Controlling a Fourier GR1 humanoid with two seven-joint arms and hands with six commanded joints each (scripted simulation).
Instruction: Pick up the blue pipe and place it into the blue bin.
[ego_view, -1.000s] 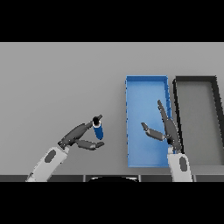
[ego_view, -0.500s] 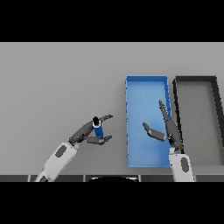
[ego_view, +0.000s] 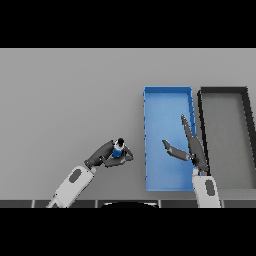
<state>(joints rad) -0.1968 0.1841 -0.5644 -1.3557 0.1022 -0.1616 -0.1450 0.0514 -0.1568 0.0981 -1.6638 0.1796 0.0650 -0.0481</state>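
Observation:
The blue pipe (ego_view: 118, 149), short with a dark top end, sits in my left hand (ego_view: 106, 155), whose fingers and thumb curl round it. They are over the grey table, a little left of the blue bin (ego_view: 167, 98). My right hand (ego_view: 193, 149) hovers open over the bin's lower right part, fingers straight and thumb spread toward the left.
A black bin (ego_view: 223, 91) stands directly right of the blue bin, their long sides nearly touching. The grey table (ego_view: 65, 100) stretches away to the left and back.
My left hand has carried the blue pipe to the right, closer to the blue bin, and its fingers have curled tighter round it. The right hand has hardly moved.

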